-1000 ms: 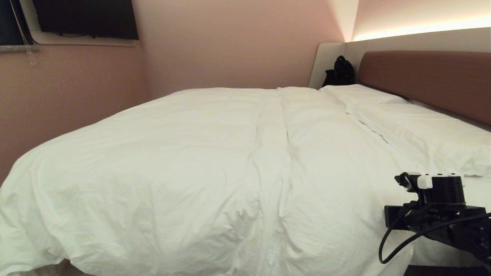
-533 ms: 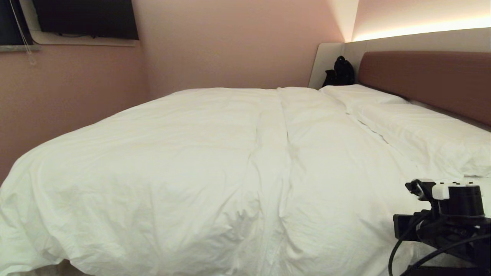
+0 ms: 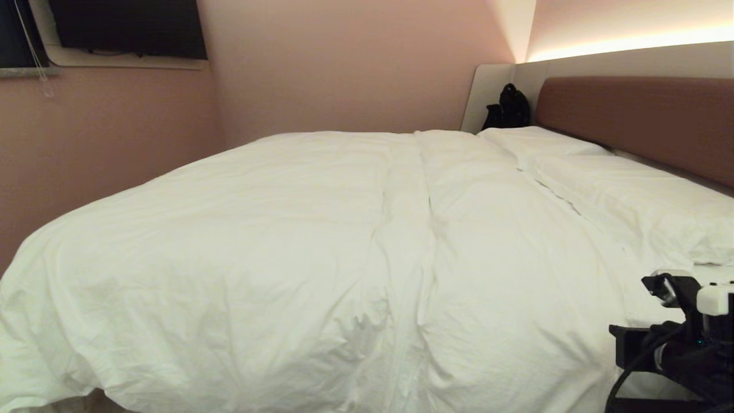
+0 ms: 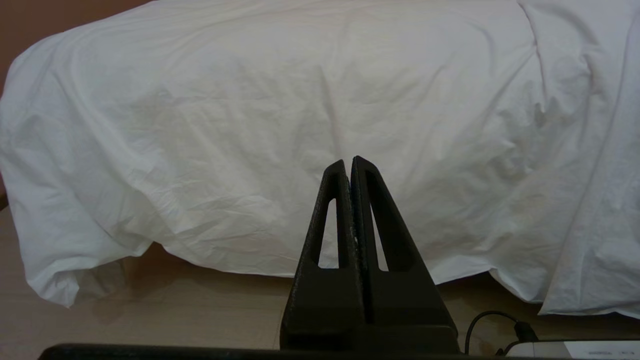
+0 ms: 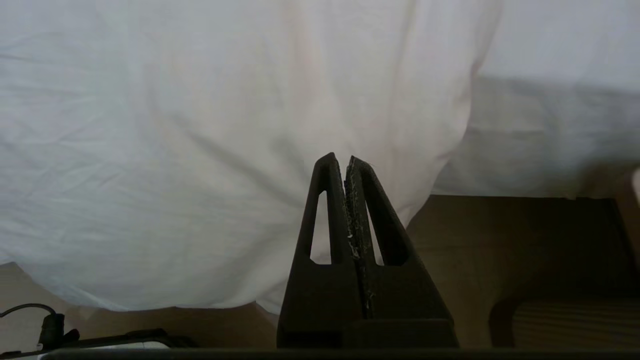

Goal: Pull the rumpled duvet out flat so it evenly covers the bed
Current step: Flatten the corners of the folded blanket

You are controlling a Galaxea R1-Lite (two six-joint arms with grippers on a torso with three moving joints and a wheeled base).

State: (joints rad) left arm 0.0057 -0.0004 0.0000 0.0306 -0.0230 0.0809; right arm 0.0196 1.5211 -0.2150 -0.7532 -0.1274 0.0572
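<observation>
Right end effector (image 5: 346, 161) has withdrawn rightward; duvet (image 3: 321, 246) overhangs bed edge.

Head view: right arm (image 3: 685, 344) cut off by right and bottom edges; its claw is in frame. Left arm not visible.
Duvet (image 3: 321, 258) runs past the bottom and left edges; near hem unseen here. Mattress and base of the bed (image 3: 642, 115) hidden under it.
Near pillow (image 3: 648, 212) clipped at right edge.
Dark object (image 3: 507, 108) by the headboard corner: too small to identify.
Left wrist view: cable (image 4: 492, 327) cut by bottom edge.
</observation>
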